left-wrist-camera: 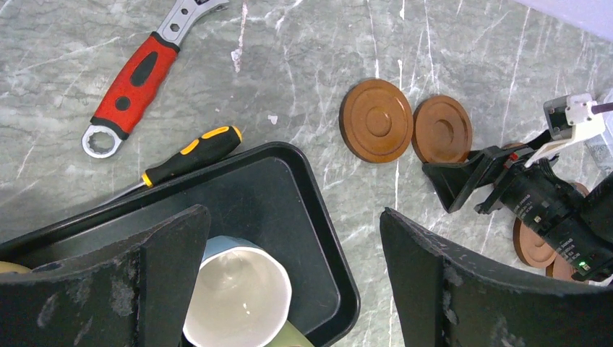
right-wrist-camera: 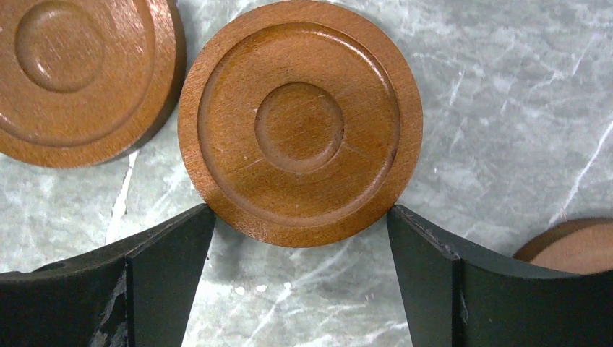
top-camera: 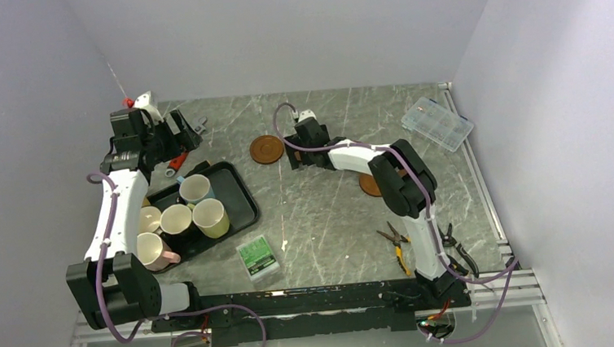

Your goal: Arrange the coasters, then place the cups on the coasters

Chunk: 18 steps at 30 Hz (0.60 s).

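My right gripper point(right-wrist-camera: 300, 246) is open and low over the table. Its fingertips point(right-wrist-camera: 189, 230) stand against the near rim of a reddish-brown coaster point(right-wrist-camera: 300, 123) lying flat. A second coaster point(right-wrist-camera: 72, 72) lies touching it on the left, and a third point(right-wrist-camera: 571, 246) peeks in at the right. From above, one coaster point(top-camera: 266, 149) shows left of the right gripper point(top-camera: 292, 152), and another point(top-camera: 368, 185) is half under the arm. My left gripper point(left-wrist-camera: 289, 217) hangs open above the black tray point(left-wrist-camera: 318, 210), with a light blue cup point(left-wrist-camera: 235, 293) below. Several cups point(top-camera: 178, 219) stand on the tray point(top-camera: 240, 190).
A red-handled wrench point(left-wrist-camera: 130, 87) and a yellow-black screwdriver point(left-wrist-camera: 191, 154) lie behind the tray. A clear parts box point(top-camera: 437, 122) sits at the back right, pliers point(top-camera: 396, 245) at the front right, and a green box point(top-camera: 257, 255) by the tray's front corner.
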Each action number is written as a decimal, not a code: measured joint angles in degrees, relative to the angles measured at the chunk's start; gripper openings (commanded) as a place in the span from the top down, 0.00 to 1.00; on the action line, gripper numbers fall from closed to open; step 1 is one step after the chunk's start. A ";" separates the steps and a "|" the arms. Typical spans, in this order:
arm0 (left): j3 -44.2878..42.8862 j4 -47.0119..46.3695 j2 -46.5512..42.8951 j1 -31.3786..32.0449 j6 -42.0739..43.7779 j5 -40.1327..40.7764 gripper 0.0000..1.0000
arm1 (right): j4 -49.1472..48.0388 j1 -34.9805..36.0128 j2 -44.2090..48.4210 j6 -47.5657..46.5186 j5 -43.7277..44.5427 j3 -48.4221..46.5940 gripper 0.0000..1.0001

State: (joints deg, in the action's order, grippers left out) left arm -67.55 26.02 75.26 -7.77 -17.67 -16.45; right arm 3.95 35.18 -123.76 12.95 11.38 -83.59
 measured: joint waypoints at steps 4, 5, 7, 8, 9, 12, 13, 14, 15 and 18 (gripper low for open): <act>0.00 0.00 0.37 0.00 0.00 0.07 0.06 | 0.00 0.00 -1.68 -0.59 -0.26 -2.47 0.07; 0.00 0.00 0.46 0.00 0.00 0.07 0.06 | 0.02 0.00 -1.86 -0.74 -0.39 -2.75 0.07; 0.00 0.00 0.61 0.00 0.00 0.07 0.06 | 0.04 0.00 -2.01 -1.20 -0.92 -2.99 0.06; 0.00 0.00 0.66 0.00 0.00 0.09 0.06 | 0.09 0.00 -2.01 -1.33 -1.07 -3.04 0.05; 0.00 0.00 0.74 0.00 0.00 0.11 0.06 | 0.22 0.00 -2.01 -1.44 -1.25 -3.17 0.04; 0.00 0.02 0.76 0.00 0.02 0.24 0.06 | 0.57 -0.02 -2.01 -1.42 -1.57 -3.37 0.01; 0.00 0.02 0.76 0.00 0.02 0.26 0.06 | 0.61 -0.02 -1.90 -1.44 -1.60 -3.34 0.00; 0.00 0.02 0.76 0.00 0.02 0.26 0.06 | 0.72 -0.02 -1.70 -1.40 -1.66 -3.15 0.00; 0.00 0.02 0.76 0.00 0.02 0.26 0.06 | 0.81 -0.02 -1.03 -1.38 -1.68 -2.40 0.00; 0.00 0.02 0.76 0.00 0.02 0.24 0.06 | 3.17 -0.02 2.69 -1.42 -1.84 1.42 0.00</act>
State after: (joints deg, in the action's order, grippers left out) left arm -67.55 26.04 76.03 -7.77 -17.65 -16.21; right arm 7.11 35.16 -121.08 11.53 9.54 -82.17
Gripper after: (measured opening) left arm 0.935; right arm 0.994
